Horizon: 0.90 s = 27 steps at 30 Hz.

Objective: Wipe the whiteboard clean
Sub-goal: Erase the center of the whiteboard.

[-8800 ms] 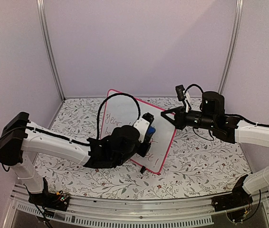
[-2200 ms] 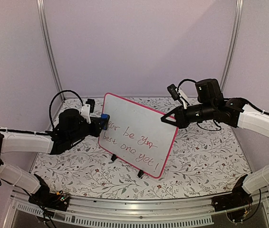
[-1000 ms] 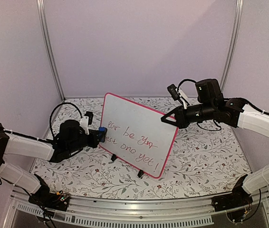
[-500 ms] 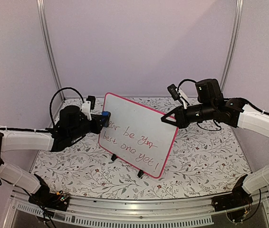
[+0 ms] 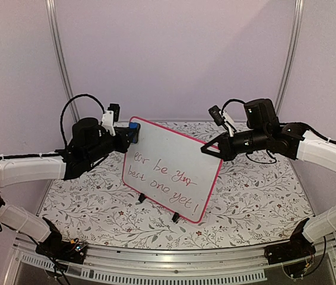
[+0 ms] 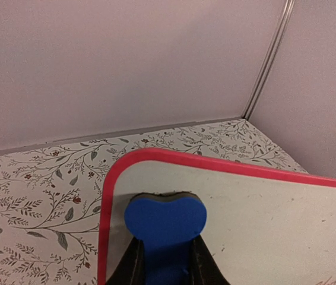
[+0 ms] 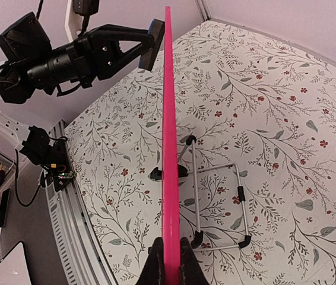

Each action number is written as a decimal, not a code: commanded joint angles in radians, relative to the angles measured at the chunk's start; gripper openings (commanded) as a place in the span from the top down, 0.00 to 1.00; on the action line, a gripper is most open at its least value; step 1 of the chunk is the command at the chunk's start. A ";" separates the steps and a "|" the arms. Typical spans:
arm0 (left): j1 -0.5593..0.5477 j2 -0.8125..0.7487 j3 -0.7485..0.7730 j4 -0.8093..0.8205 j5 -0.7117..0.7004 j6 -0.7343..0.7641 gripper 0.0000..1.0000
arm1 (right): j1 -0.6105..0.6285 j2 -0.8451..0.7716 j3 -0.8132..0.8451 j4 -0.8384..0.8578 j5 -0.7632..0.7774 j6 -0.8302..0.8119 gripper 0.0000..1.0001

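Glossy, smooth white on the whiteboard (image 5: 174, 169), edged with smooth pink-red trim, plastic by the look of it. Matt blue foam for the eraser (image 6: 165, 221), with a darker felt-like layer along its top edge. Thin bright metal wire in the stand (image 7: 196, 196). Matt floral print over the worktop (image 5: 251, 202). Dull silver metal rail (image 5: 174, 259) along the bottom of the frame. Plain matt walls (image 5: 174, 53).

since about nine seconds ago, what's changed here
The left gripper, shut on the blue eraser, swung from the whiteboard's middle out to its left edge, then climbed to the top-left corner. The right gripper stays clamped on the board's right edge; the red writing remains, except the first letter, now wiped off.
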 commanded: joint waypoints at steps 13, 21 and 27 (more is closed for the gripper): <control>0.012 -0.001 -0.214 0.078 0.015 -0.055 0.85 | 0.014 -0.001 -0.019 -0.018 -0.054 -0.046 1.00; 0.005 0.016 -0.291 0.118 0.016 -0.090 0.85 | 0.014 0.000 -0.020 -0.019 -0.054 -0.046 1.00; -0.004 0.017 -0.323 0.127 0.012 -0.104 0.85 | 0.014 -0.002 -0.022 -0.020 -0.049 -0.045 1.00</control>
